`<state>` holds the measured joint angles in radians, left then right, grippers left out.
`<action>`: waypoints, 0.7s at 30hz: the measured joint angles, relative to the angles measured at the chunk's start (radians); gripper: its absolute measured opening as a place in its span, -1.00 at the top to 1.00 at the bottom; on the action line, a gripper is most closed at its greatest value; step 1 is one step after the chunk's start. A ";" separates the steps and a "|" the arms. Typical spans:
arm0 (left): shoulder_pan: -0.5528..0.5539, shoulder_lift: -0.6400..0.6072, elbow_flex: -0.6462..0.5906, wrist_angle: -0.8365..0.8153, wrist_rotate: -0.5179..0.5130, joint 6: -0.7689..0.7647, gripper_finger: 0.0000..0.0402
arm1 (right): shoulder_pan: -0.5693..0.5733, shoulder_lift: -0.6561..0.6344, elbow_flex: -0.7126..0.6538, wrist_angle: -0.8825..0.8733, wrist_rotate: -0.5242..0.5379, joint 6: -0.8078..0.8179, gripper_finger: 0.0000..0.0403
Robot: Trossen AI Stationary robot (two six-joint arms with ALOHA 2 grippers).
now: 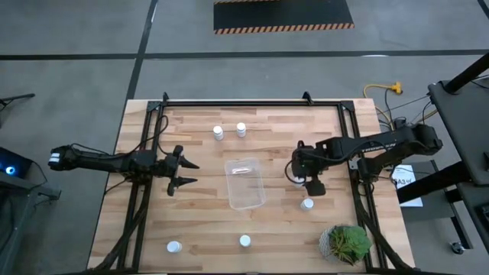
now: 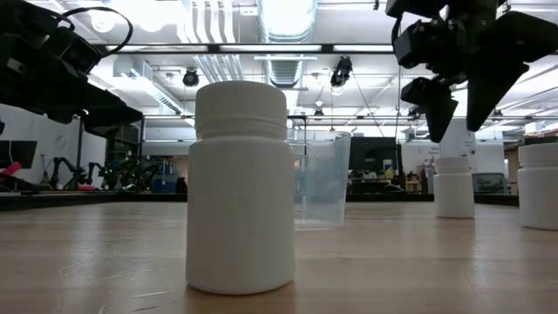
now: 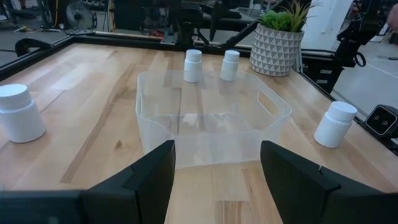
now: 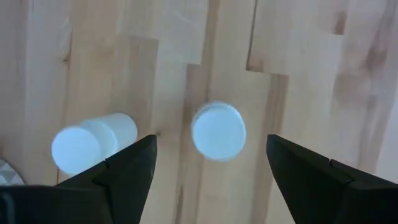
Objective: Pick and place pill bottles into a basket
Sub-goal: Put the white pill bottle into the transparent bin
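The basket (image 1: 245,183), a clear bin, stands mid-table. Several white pill bottles stand upright around it: two at the far side (image 1: 218,133) (image 1: 241,129), two near the front edge (image 1: 174,247) (image 1: 244,241), one right of the basket (image 1: 307,204). My right gripper (image 1: 304,179) hangs open, pointing down, above another bottle (image 4: 217,130), its fingers apart on either side and clear of the cap. In the low view this bottle (image 2: 453,187) stands below the gripper (image 2: 453,96). My left gripper (image 1: 183,172) waits open left of the basket (image 3: 211,118).
A potted plant (image 1: 345,243) sits at the near right corner. A black metal frame (image 1: 252,103) runs along the table's far edge and sides. The bottle right of the basket (image 4: 93,143) stands close beside the one under my right gripper.
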<state>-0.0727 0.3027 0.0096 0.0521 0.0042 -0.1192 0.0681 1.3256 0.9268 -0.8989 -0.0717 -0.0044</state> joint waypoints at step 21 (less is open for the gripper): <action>0.000 0.013 0.000 0.000 0.000 0.000 -0.09 | 0.008 0.050 -0.084 0.107 0.022 -0.011 -0.39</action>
<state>-0.0723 0.3152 0.0094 0.0525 0.0040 -0.1188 0.0761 1.3760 0.8432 -0.7924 -0.0498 -0.0154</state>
